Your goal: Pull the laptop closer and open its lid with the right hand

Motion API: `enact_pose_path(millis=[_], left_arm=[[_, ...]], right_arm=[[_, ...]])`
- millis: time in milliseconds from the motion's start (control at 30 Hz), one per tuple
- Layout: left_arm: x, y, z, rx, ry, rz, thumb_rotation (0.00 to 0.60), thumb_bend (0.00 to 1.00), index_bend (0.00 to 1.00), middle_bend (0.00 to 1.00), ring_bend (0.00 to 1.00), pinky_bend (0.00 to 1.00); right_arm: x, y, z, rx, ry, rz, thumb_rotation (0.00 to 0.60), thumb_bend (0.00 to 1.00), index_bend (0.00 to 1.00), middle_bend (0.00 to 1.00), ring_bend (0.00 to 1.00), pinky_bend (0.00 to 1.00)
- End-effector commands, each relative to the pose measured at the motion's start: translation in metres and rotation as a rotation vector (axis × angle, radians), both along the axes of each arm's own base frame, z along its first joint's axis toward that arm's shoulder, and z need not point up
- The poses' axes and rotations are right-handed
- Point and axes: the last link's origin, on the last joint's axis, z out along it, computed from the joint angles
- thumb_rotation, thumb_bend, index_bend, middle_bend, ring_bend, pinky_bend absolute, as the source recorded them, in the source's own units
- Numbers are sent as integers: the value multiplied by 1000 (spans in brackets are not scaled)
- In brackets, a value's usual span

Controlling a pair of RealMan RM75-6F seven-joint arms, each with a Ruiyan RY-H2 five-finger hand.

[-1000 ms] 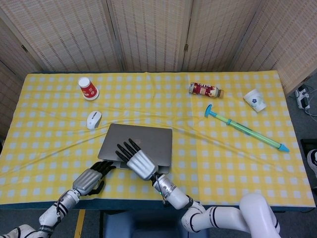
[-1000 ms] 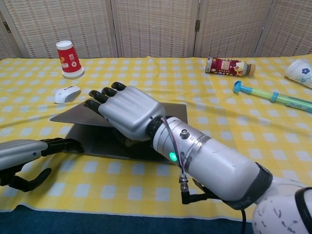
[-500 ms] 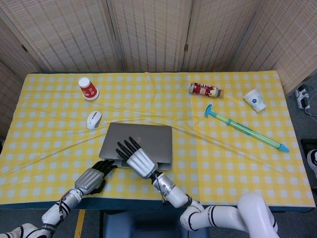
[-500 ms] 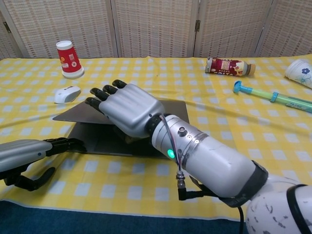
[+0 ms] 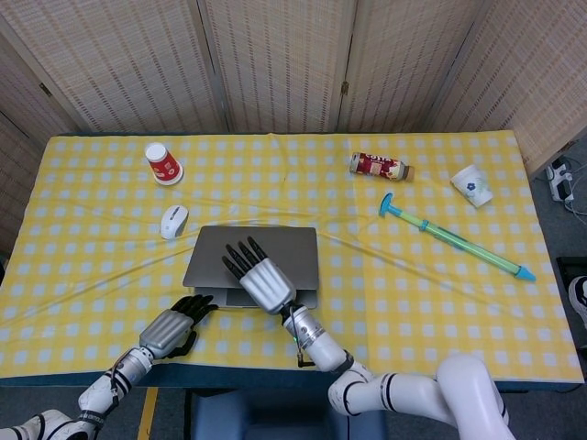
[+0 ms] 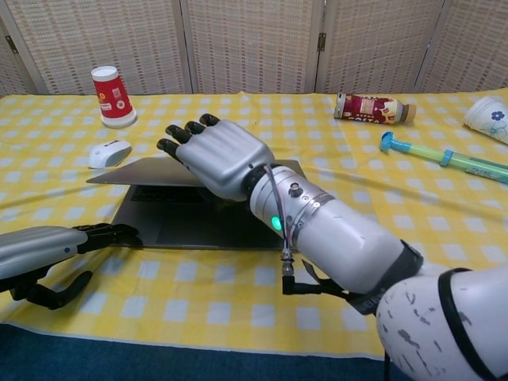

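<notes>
The grey laptop [image 5: 284, 247] lies near the table's front edge, its lid [image 6: 131, 171] raised a little above the base [image 6: 190, 230]. My right hand [image 5: 261, 278] [image 6: 218, 159] holds the lid's front edge, fingers lying over the top and thumb hidden underneath. At the laptop's front left corner my left hand [image 5: 170, 330] [image 6: 48, 250] rests on the cloth. Its fingertips [image 6: 119, 235] touch the base and it holds nothing.
A white mouse [image 5: 173, 221] lies just left of the lid's back edge, with a red cup [image 5: 163, 163] behind it. To the right are a bottle on its side [image 5: 380, 166], a white cup [image 5: 472, 185] and a long teal pump [image 5: 454, 238]. The yellow checked cloth [image 5: 92, 266] is wrinkled.
My right hand has moved away from me with the lid's front edge, and the gap between lid and base has widened. The left hand has stayed put.
</notes>
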Motion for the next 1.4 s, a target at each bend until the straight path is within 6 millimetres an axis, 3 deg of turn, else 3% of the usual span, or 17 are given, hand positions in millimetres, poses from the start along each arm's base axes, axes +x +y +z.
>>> enact_pose_path(millis=[33, 633, 1400], left_arm=[[0, 0, 0, -1, 2, -1, 600, 790, 24, 89, 0, 0], [1, -1, 2, -9, 7, -9, 600, 791, 24, 89, 0, 0], [6, 0, 2, -8, 19, -18, 600, 791, 25, 89, 0, 0]], right_arm=[[4, -8, 7, -22, -21, -12, 600, 620, 0, 0, 0, 0], [15, -73, 62, -183, -85, -136, 600, 621, 0, 0, 0, 0], [13, -135, 96, -342, -72, -304, 600, 620, 0, 0, 0, 0]])
